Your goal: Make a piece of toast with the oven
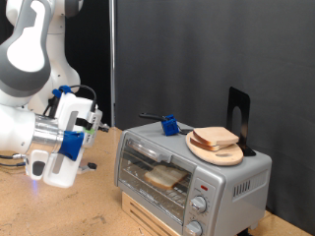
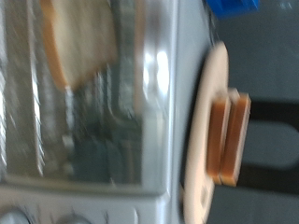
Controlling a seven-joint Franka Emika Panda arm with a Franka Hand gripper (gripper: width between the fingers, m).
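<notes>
My gripper (image 1: 61,147) hangs at the exterior view's left, level with the oven (image 1: 187,172) and apart from its front, out over the wooden table (image 1: 59,211). I see nothing in my grasp. My fingers are spread wide in the exterior view, though the wrist view shows no fingers at all.

The piece of toast (image 1: 165,177) lies inside the oven on the wire rack, seen through the glass. My wrist camera, blurred, catches it too (image 2: 82,37), pale with a tan crust behind the door. The door looks closed, or close to it. So loading reads as done, in my judgement.

On the oven's roof sits the round wooden board (image 1: 219,149) with the stacked slices (image 1: 215,138), a blue clip (image 1: 169,125) beside it, a black stand (image 1: 238,116) behind. The knobs (image 1: 199,205) sit at the front's lower right; their setting is too small to read.
</notes>
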